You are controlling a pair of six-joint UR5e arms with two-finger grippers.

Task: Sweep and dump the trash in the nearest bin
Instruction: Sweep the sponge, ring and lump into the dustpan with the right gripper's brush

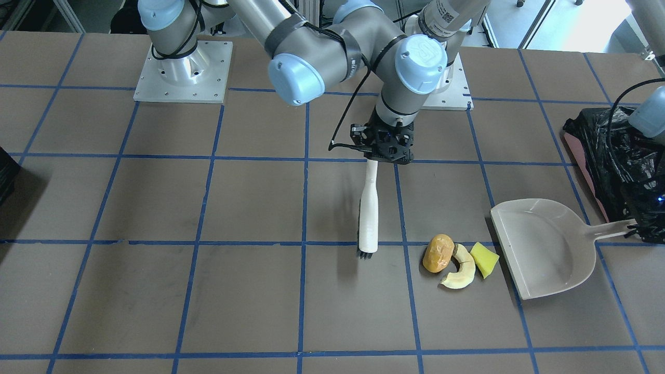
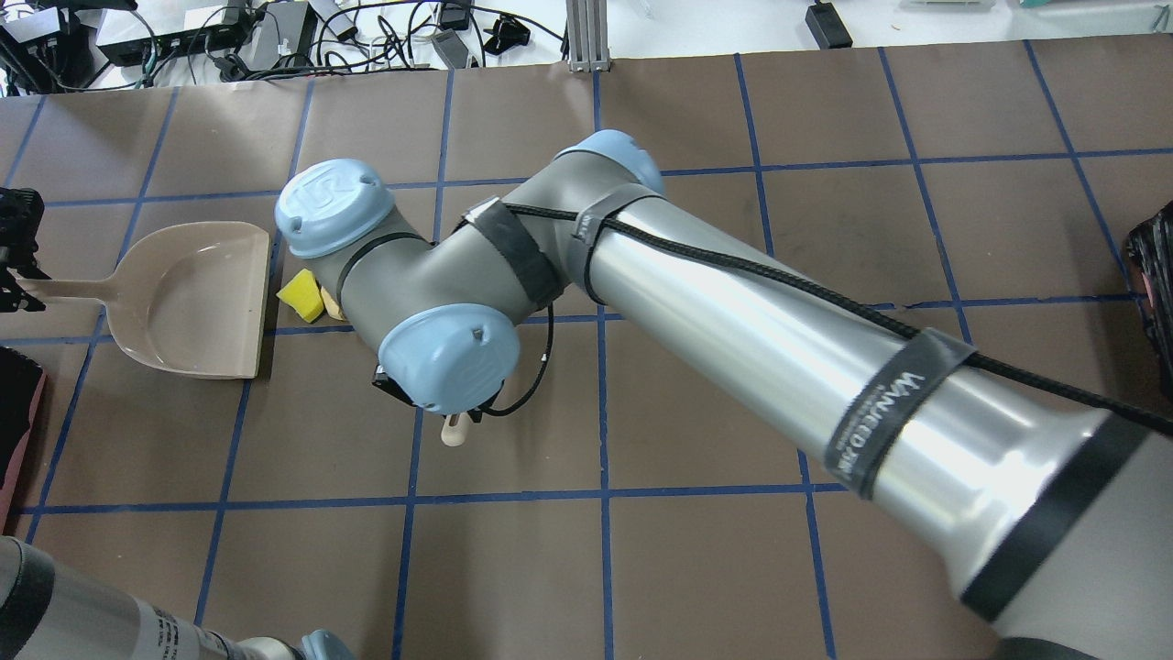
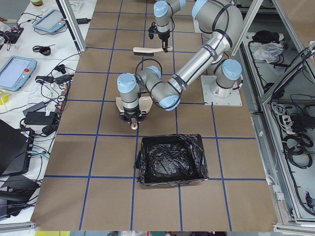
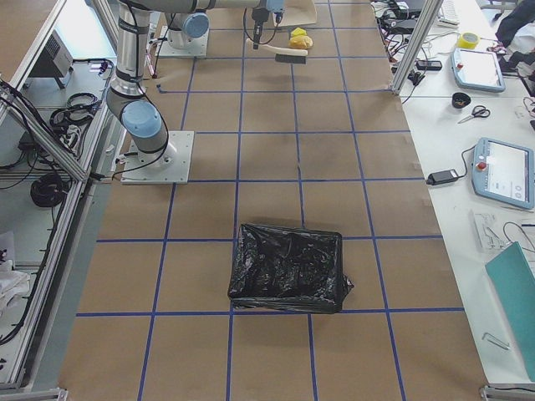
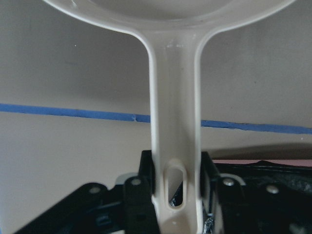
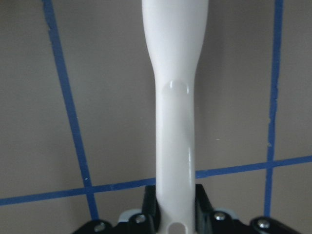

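I see the pinkish bin lined with black plastic [image 1: 602, 156] near my left gripper [image 5: 176, 180], which is clamped on the beige dustpan [image 1: 545, 249] handle. The pan mouth faces the trash. My right gripper [image 1: 373, 158] clasps the white brush [image 1: 368, 208], bristles pointing away from the base. The orange lump [image 1: 438, 253], pale peel [image 1: 462, 270] and yellow wedge [image 1: 484, 259] lie between brush and pan.

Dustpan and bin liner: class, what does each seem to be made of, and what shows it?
The dustpan looks like moulded hard plastic, beige, smooth and slightly glossy: soft highlights, one-piece handle. The bin liner looks like thin black plastic film, glossy: it crinkles and glints.
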